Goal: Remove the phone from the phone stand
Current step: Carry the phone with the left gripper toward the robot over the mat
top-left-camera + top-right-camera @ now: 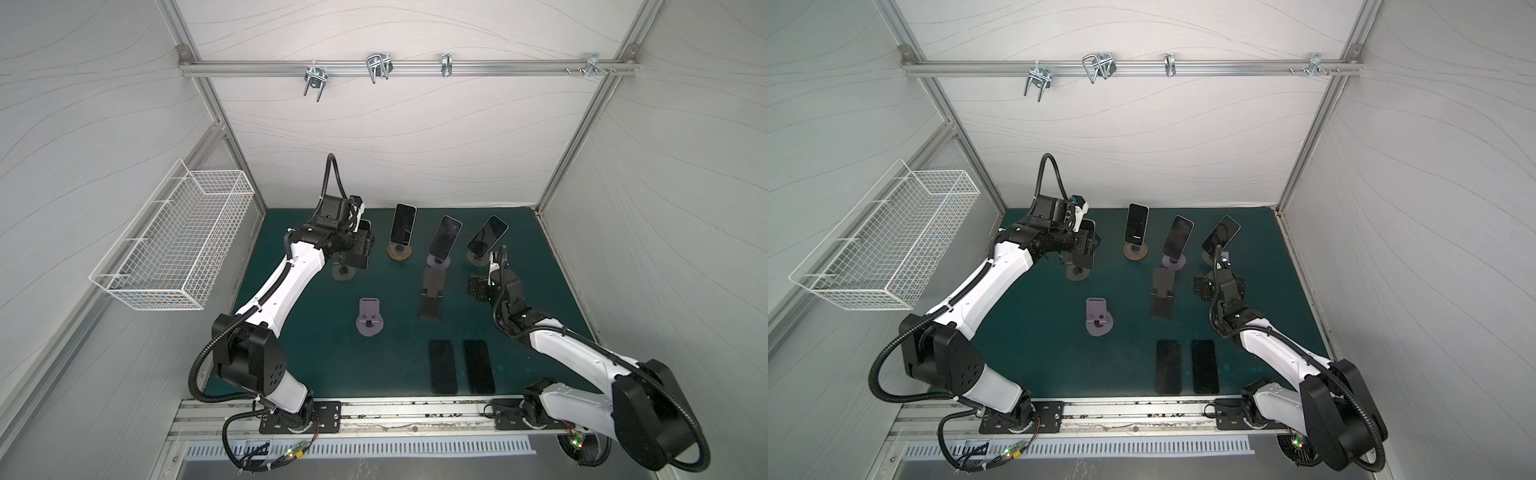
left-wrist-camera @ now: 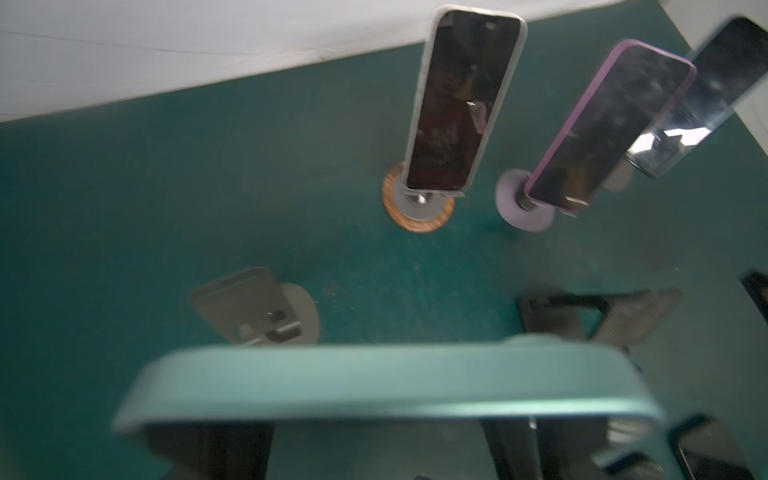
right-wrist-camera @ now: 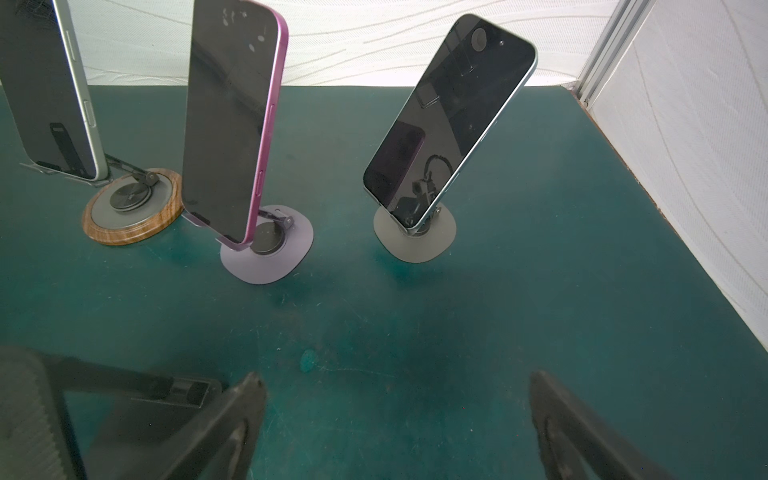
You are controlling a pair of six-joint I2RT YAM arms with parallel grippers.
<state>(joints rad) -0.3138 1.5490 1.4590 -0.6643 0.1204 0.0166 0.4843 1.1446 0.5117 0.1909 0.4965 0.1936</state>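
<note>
Left claw (image 1: 360, 254) was shut on the teal phone (image 2: 386, 384), left of middle in both top views, apart from the empty gray stand (image 2: 266, 316). The phone looked stiff, smooth and slippery, so its thin edges seemed best to hold. Left arm reached far back. Right claw (image 3: 395, 399) hung wide open, low over the tabletop (image 3: 415, 316).

You'll find the teal-edged phone (image 2: 386, 386) left of middle in the top views, up in the air; its grey round-based stand (image 2: 249, 307) sits just below, apart from it, cradle bare.
</note>
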